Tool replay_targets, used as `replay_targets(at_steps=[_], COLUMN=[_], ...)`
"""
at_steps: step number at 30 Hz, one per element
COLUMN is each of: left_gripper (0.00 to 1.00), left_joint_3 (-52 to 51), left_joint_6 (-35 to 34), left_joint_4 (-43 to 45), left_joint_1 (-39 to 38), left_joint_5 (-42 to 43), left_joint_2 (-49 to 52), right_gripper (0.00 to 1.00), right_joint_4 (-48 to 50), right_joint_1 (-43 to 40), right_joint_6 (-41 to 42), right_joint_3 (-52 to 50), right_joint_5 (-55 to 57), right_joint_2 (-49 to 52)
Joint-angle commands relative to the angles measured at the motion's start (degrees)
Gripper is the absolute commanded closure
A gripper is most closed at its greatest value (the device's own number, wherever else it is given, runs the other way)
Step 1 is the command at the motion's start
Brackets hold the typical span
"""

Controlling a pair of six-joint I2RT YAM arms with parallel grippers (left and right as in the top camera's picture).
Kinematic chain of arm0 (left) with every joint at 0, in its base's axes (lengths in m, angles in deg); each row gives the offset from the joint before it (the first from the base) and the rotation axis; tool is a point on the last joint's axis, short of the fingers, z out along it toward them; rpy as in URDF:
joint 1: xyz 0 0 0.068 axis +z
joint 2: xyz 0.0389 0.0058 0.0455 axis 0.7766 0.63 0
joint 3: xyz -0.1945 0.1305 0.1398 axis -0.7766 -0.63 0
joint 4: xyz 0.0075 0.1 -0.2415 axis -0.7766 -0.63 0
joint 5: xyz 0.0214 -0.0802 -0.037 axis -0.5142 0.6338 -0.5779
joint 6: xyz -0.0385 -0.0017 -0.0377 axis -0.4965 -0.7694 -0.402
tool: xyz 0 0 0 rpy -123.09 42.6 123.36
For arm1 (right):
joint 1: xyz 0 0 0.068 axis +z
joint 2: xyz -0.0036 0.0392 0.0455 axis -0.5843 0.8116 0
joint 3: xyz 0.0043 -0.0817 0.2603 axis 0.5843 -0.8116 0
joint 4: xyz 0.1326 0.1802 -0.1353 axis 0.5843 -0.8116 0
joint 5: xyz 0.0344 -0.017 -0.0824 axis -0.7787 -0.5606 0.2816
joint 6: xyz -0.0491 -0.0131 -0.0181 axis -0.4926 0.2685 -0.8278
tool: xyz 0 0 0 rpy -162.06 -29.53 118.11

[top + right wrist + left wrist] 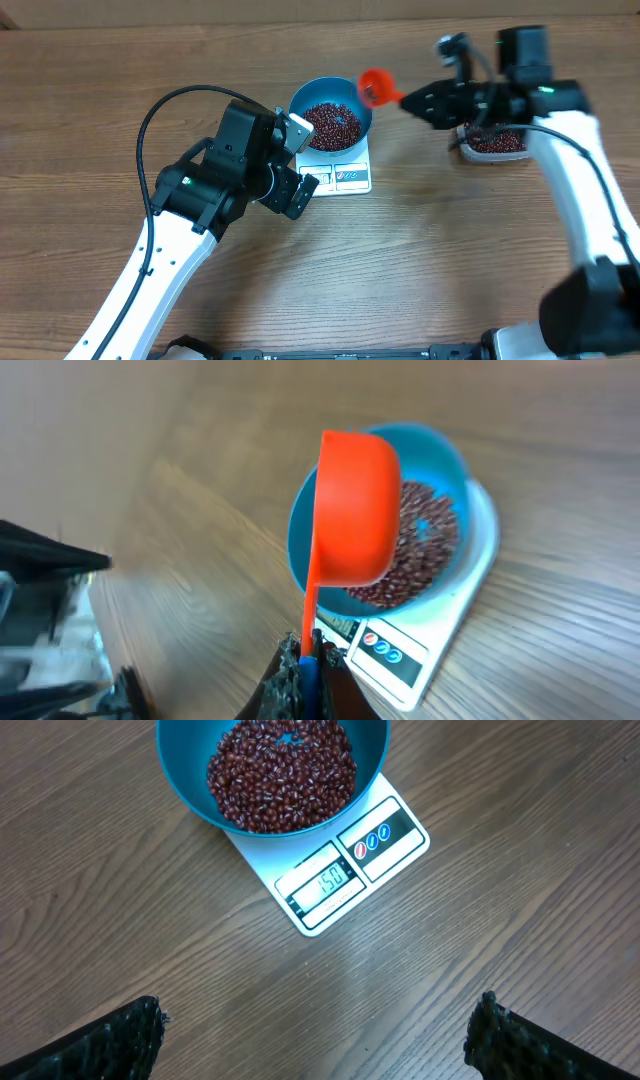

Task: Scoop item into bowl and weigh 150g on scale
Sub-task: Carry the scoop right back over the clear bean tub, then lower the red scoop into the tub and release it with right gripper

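Blue bowl (330, 95) sits on the white scale (352, 178), mid-table, slightly toward the far side. The bowl covers the far part of the scale, while the display (325, 880) on the near edge is uncovered and reads 150 in the left wrist view. The beans (282, 770) lie in a shallow layer in the bowl, well below the rim, with a small patch of its bottom showing through. Left fingers (120, 1040) are wide apart with nothing between them, over bare table (450, 950) just left and near of the scale, pointing at it. Right fingers (305, 680) are together, clamped on the handle of an orange scoop (355, 510). The arm reaches in from the right. The scoop's cup hangs above the far-right rim of the bowl. In the right wrist view its outer side faces the camera, so can't tell if anything is in it. A clear tub (495, 148) holding more beans sits on the table right of the scale, apart from it and partly hidden under the right arm.
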Motion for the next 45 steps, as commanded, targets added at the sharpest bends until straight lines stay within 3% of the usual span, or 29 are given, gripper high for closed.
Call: replay_targets(at_steps=[1,8,14,19,31,45], left_gripper=[0.00,0.00,0.00,0.00,0.00,0.00], left_joint_3=[-0.24,-0.24,-0.24,-0.24,-0.24,-0.24], left_joint_6=[1.07,1.07,1.07,1.07,1.07,1.07], left_joint_4=[0.07,0.07,0.07,0.07,0.07,0.07], left_joint_1=[-0.02,-0.02,-0.02,-0.02,-0.02,-0.02], left_joint_5=[-0.39,-0.42,-0.42,-0.42,-0.39,-0.39], left_joint_2=[-0.46,-0.46,-0.46,-0.46,-0.46,-0.46], right_gripper=[0.96,0.96,0.96,0.96,0.96,0.96], right_joint_4=[-2.75,-12.66,-13.77,-13.38,-14.27,-14.71], right_joint_1=[-6.51,-19.58,-23.80,-20.37,-8.07,-6.99], right_joint_6=[0.13,-3.32,-1.14,3.61,4.70,7.26], right_joint_3=[1.75,1.11,-1.14,-1.36,-1.57,-1.57], right_joint_5=[1.81,11.30,24.59,42.66,61.13,63.54], right_joint_2=[-5.95,-7.52,-7.43,-7.41,-5.01,-4.83])
